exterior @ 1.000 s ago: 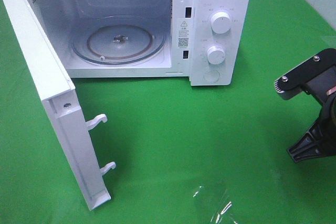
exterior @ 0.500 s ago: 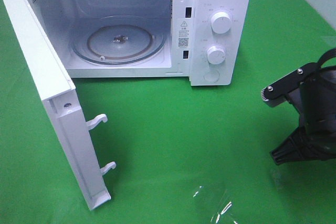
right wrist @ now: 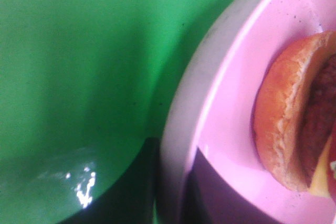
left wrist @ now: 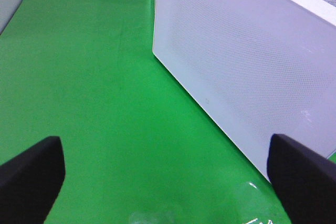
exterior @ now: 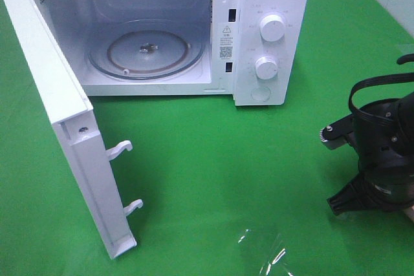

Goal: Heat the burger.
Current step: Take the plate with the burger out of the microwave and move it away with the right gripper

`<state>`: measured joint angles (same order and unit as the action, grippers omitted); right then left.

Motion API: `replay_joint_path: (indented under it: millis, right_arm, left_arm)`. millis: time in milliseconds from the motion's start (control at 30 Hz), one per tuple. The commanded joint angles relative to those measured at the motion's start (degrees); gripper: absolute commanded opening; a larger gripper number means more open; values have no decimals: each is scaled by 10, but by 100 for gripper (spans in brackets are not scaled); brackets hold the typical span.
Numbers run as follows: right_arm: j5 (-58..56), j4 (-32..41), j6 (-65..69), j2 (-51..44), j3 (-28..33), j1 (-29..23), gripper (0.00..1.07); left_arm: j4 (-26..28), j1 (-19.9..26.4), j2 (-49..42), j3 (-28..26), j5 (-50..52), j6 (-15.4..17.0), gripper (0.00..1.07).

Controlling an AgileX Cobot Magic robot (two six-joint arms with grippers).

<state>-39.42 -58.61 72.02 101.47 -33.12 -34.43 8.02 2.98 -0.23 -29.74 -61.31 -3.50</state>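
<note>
The burger (right wrist: 294, 124) shows only in the right wrist view, lying on a pink plate (right wrist: 220, 103), with its golden-brown bun and dark patty cut off at the picture's edge. My right gripper (right wrist: 169, 184) is shut on the plate's rim, a dark finger on each side of it. From the high camera I see the right arm (exterior: 378, 166) at the right edge; only a bit of the plate's rim shows there, and the burger is out of view. My left gripper (left wrist: 168, 182) stands open over the green cloth beside the microwave door (left wrist: 247, 61), nothing between its fingers.
The white microwave (exterior: 272, 37) stands at the back with its door (exterior: 65, 134) swung wide open to the left. Its glass turntable (exterior: 147, 50) is bare. Two latch hooks (exterior: 119, 150) jut from the door. Green cloth (exterior: 213, 159) covers the table.
The right arm has come in from the right edge, moving left and lower in the high view and turning. The microwave and the left gripper have not moved.
</note>
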Motion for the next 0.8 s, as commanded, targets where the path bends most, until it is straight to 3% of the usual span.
replay_joint_path:
  millis: [33,400,600,800]
  right_arm:
    - [-2,-25,-1,22,-1,15,13]
    - [35,-25,-2,23,-1,15,24]
    - [44,2,-6,3,-1,15,44]
    - [44,43,-32,-44,-1,15,48]
  left_arm:
    - [3,1,-3,2,1,-1,96]
    - [3,1,-3,2,1,-1,96]
    - [3,1,-3,2,1,-1,96]
    - [3,1,-3,2,1,-1,96]
